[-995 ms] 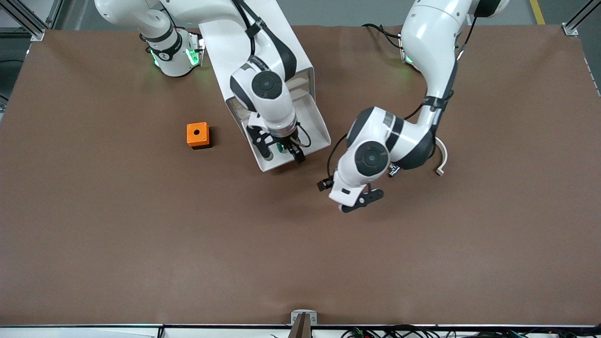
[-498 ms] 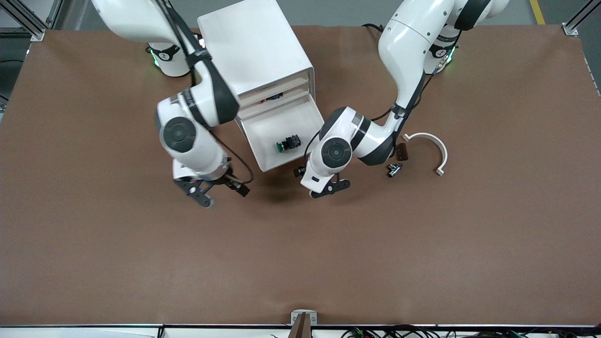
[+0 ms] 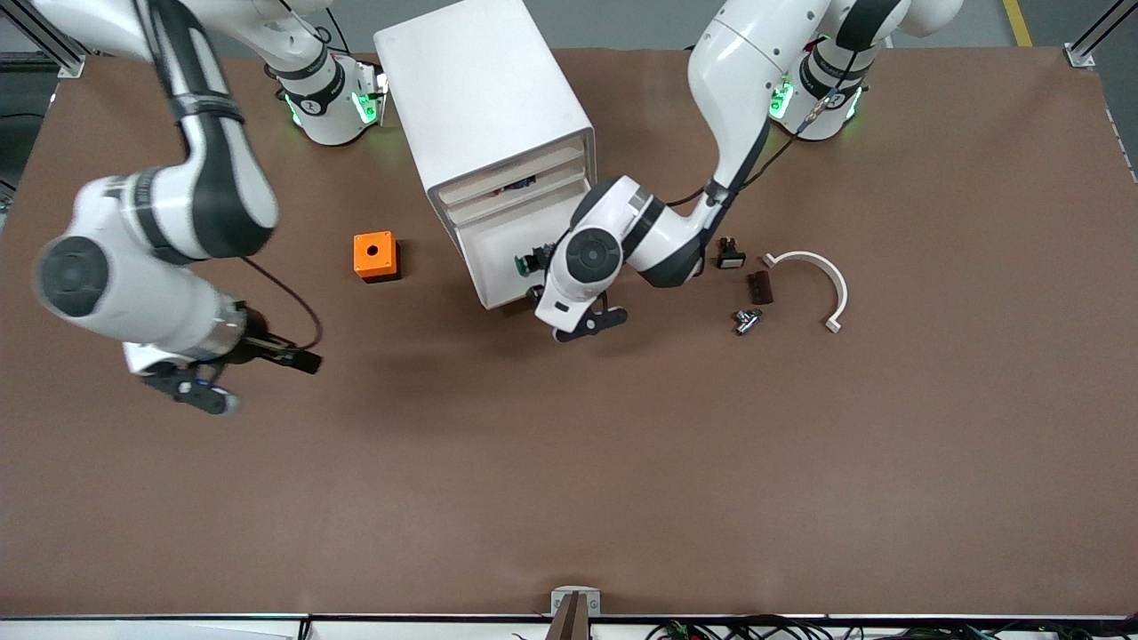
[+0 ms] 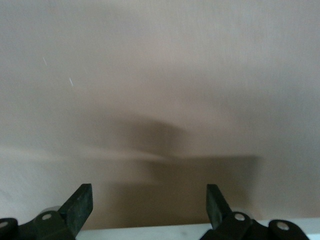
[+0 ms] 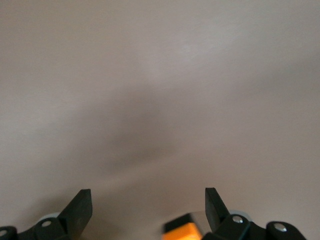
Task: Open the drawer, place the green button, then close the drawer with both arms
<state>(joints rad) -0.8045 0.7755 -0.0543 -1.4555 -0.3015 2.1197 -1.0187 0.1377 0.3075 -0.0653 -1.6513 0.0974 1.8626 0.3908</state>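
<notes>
Since half a second ago the right arm has swung away from the cabinet toward its own end of the table, uncovering the orange cube, while the left arm has pressed in against the drawer, which now stands less far out than before.

Going across the front view: the right gripper hangs over bare brown table, well apart from everything; its wrist view shows the two fingers spread apart with nothing between them, and a corner of the orange cube at the edge. The orange cube with a round hole sits between that arm and the white cabinet. The bottom drawer is partly out of the cabinet, and the green-capped button lies inside it, half hidden by the left arm's wrist. The left gripper is just beside the drawer's front, low at the table; its fingers stand apart and empty, and white shows between them.

Toward the left arm's end lie a small black switch with a white face, a dark brown block, a small metal fitting and a curved white piece.
</notes>
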